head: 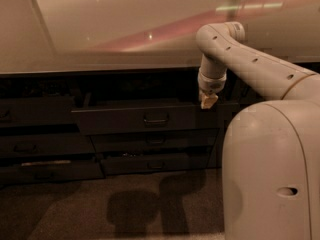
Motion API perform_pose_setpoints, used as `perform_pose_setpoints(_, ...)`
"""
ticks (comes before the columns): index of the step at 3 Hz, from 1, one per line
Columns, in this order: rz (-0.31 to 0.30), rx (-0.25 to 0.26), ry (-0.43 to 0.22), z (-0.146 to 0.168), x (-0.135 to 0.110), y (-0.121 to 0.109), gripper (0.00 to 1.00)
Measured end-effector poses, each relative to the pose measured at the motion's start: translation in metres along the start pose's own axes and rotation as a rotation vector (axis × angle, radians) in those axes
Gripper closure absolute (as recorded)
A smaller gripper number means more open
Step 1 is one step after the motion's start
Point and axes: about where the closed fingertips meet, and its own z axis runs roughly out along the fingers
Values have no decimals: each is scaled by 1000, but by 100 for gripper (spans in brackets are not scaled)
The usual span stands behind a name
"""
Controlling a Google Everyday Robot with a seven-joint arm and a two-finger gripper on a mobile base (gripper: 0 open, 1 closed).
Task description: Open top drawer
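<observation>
The top drawer [120, 120] is a wide dark grey front with a small central loop pull [156, 118]. It stands pulled out from the cabinet, ahead of the fronts below it. My gripper [208, 102] hangs from the white arm [250, 59] at the drawer's upper right corner, to the right of the pull and at the front's top edge. It points down and holds the top edge of the drawer front.
Two shorter drawers [155, 141] sit under the top drawer, and another drawer column [35, 149] stands at the left. A pale glossy countertop [125, 29] overhangs them all. My white base [272, 174] fills the lower right. The floor [125, 204] is dark carpet with shadows.
</observation>
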Motion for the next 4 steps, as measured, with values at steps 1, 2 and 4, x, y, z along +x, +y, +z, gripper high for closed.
perform_pose_setpoints(1, -3, -4, -2, 0, -1, 4, 100)
perform_pose_setpoints(2, -5, -7, -4, 0, -1, 6, 100)
perform_pose_setpoints(4, -12, -13, -7, 0, -4, 14, 100)
